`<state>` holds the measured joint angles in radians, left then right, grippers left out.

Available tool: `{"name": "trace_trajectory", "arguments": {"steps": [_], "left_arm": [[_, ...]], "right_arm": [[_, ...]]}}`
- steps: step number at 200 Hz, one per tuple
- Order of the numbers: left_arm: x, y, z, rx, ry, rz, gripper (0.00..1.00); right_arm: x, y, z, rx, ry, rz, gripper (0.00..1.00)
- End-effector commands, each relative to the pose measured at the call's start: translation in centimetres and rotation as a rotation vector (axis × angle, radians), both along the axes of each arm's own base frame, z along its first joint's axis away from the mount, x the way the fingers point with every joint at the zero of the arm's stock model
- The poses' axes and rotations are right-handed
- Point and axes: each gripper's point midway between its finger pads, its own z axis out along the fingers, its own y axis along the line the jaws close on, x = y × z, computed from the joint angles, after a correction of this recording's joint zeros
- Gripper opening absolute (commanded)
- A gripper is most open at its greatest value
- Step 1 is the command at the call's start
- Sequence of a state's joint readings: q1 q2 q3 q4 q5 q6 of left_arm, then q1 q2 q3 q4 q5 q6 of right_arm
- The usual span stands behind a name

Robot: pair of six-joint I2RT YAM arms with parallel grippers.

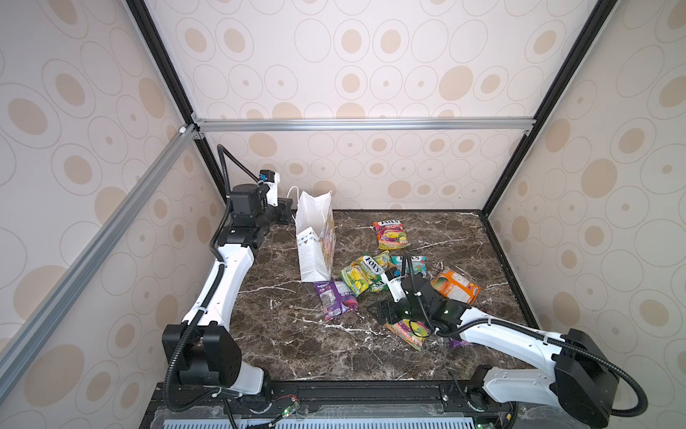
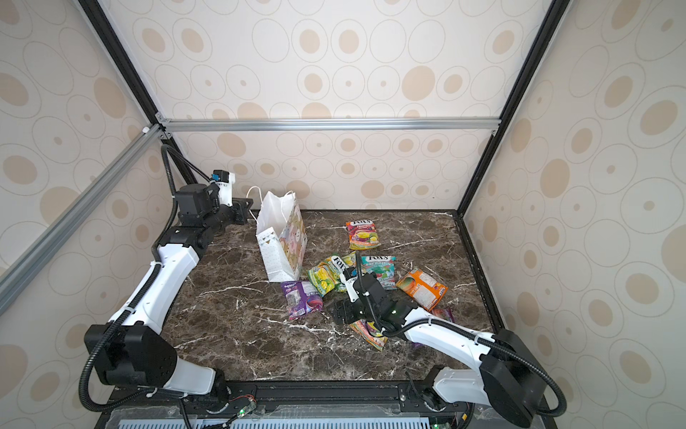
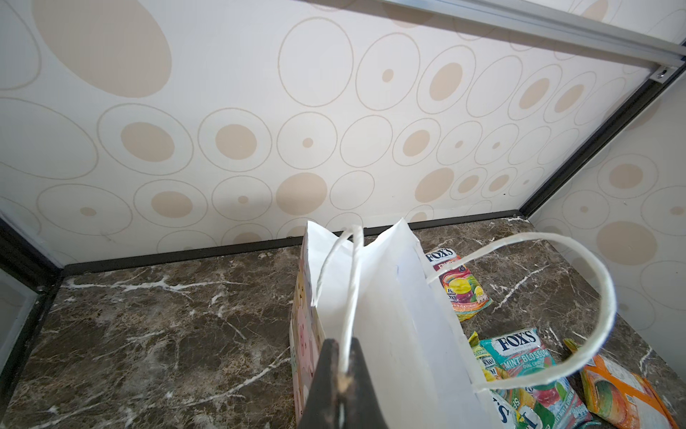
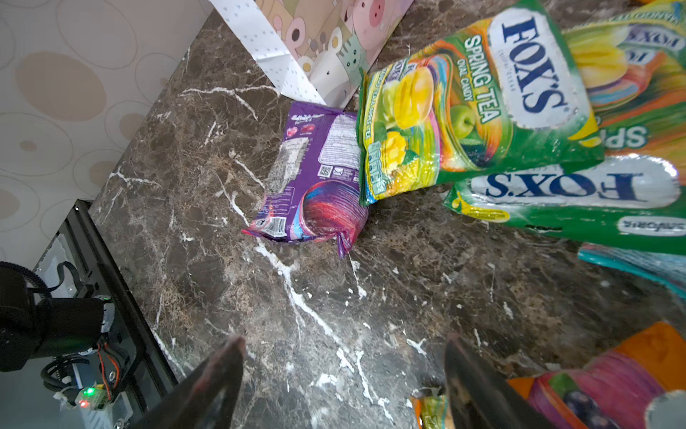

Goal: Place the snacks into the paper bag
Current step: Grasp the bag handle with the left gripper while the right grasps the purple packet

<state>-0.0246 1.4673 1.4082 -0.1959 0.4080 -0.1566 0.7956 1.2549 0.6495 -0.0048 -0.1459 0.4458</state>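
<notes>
The paper bag [image 1: 313, 237] [image 2: 280, 241] stands upright and open at the back left of the marble table. My left gripper [image 3: 344, 347] [image 1: 288, 212] is shut on one white cord handle [image 3: 350, 289] at the bag's rim. Snacks lie loose to the bag's right: an orange-pink pouch [image 1: 391, 234], a yellow-green one [image 1: 365, 273] [image 4: 464, 111], a teal one [image 2: 380, 267], an orange one [image 1: 456, 286] and a purple one [image 1: 336, 299] [image 4: 315, 174]. My right gripper [image 4: 345, 353] [image 1: 378, 312] hangs open just over bare table, beside a pink-orange pouch [image 1: 406, 330] lying under the arm.
The bag's other handle [image 3: 594, 297] loops free above the snacks. Patterned walls with black frame posts [image 1: 490, 208] close the table on three sides. A black rail [image 1: 334, 390] runs along the front edge. A purple pouch lies in front of the bag.
</notes>
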Motion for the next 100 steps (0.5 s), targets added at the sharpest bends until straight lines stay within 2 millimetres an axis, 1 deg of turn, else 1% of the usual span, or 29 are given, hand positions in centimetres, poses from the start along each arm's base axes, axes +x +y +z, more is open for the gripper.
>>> {"name": "trace_trajectory", "arguments": {"steps": [1,24,49,72,100], "left_arm": [[-0.6,0.6,1.7,0.028,-0.054,0.011,0.02],[-0.8,0.8,1.4,0.033,-0.051,0.018,0.02],[-1.0,1.1,1.5,0.040,-0.055,0.027,0.02],[-1.2,1.4,1.5,0.047,-0.057,0.041,0.02],[-1.3,1.5,1.5,0.044,-0.059,0.040,0.02]], "right_arm": [[-0.2,0.9,-1.5,0.028,0.042,0.008,0.86],[-0.1,2.2,-2.6,0.028,0.044,0.050,0.86],[0.4,2.6,-4.4,-0.052,0.049,0.077,0.86],[1.1,3.2,-4.6,-0.077,0.012,0.098,0.83],[1.6,3.6,-5.2,-0.172,-0.028,0.130,0.81]]}}
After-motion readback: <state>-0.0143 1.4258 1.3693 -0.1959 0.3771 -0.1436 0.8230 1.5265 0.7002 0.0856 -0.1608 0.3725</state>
